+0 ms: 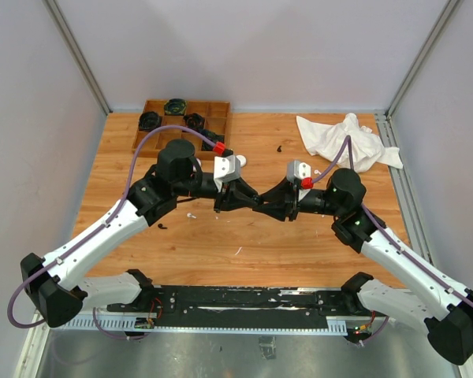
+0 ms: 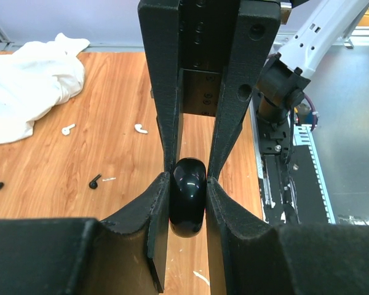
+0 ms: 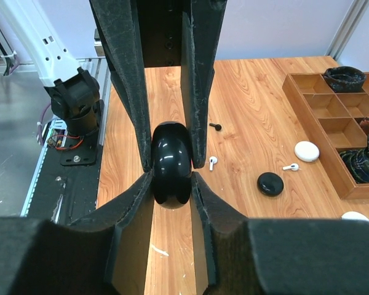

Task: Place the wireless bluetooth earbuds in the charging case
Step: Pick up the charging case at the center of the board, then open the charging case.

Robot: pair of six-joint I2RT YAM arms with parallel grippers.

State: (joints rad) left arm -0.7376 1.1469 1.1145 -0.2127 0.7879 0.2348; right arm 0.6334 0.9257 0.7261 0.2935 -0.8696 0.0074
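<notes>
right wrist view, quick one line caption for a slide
Glossy black charging case pinched between left gripper and right gripper, loose earbuds on the wooden table beyond.

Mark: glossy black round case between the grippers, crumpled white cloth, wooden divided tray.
glossy black round case [image 3: 170, 161], right wrist view, shiny front face.
crumpled white cloth [image 1: 343, 142], top view, its middle.
wooden divided tray [image 3: 323, 103], right wrist view, empty compartment.

Centre of tabletop [image 1: 244, 240] blocked: left end effector [image 1: 248, 198] and right end effector [image 1: 266, 202] meet nose to nose, both clamped on black charging case [image 2: 188, 209]. Left arm [image 1: 102, 232] runs out to 7 o'clock, right arm [image 1: 402, 264] to 5, barring near edge. Wooden tray [image 1: 213, 110] fills 11 o'clock, white cloth [image 1: 343, 142] 1 o'clock. Lane at 12 o'clock free between them, one black earbud [image 1: 279, 147] lying in it. Bare wood at 6 o'clock between arms.
</notes>
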